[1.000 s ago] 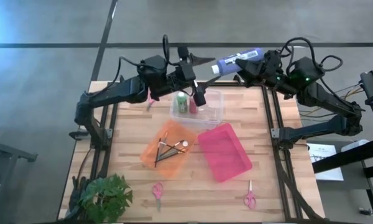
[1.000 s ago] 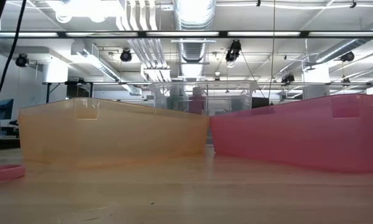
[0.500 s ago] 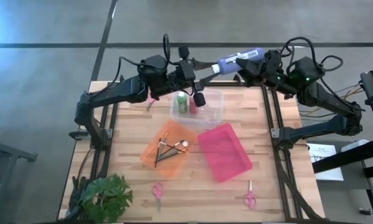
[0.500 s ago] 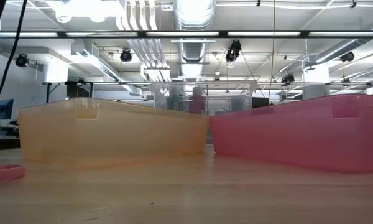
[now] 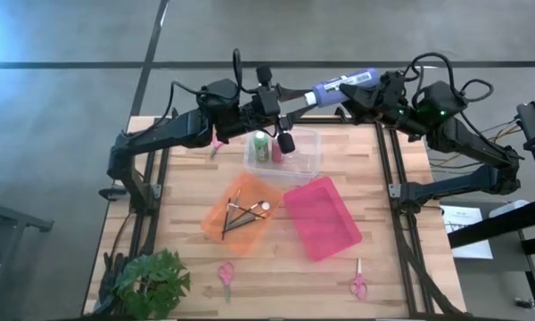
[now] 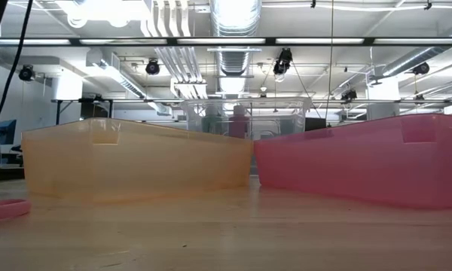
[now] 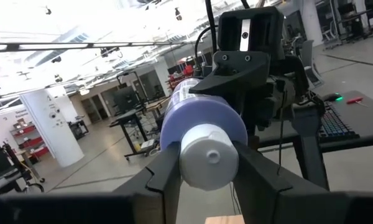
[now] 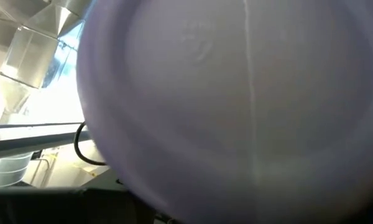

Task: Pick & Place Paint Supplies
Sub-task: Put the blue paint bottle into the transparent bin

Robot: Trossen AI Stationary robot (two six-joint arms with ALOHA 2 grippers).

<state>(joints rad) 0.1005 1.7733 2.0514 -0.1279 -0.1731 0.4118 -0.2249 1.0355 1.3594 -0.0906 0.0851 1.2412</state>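
Left gripper point(image 7: 208, 165) now pinched on the white cap of the blue bottle point(image 5: 343, 86); a second ago its fingers stood wide just short of the cap. Right gripper point(image 5: 374, 94) clamped on the bottle's other end, unchanged. Bottle lies level in the air between the two, above the table's far edge, right of the clear bin point(image 5: 285, 152).

Judgement: mid-handover, or cap about to be twisted; the left arm has only just taken hold.

Green bottle point(image 5: 262, 144) and pink-red bottle point(image 5: 275, 149) stand in the clear bin. Brushes point(image 5: 243, 212) lie in the orange tray point(image 5: 216, 223). Pink tray point(image 5: 321, 217) right of it.

Bottle carries a white label; print too small to read.
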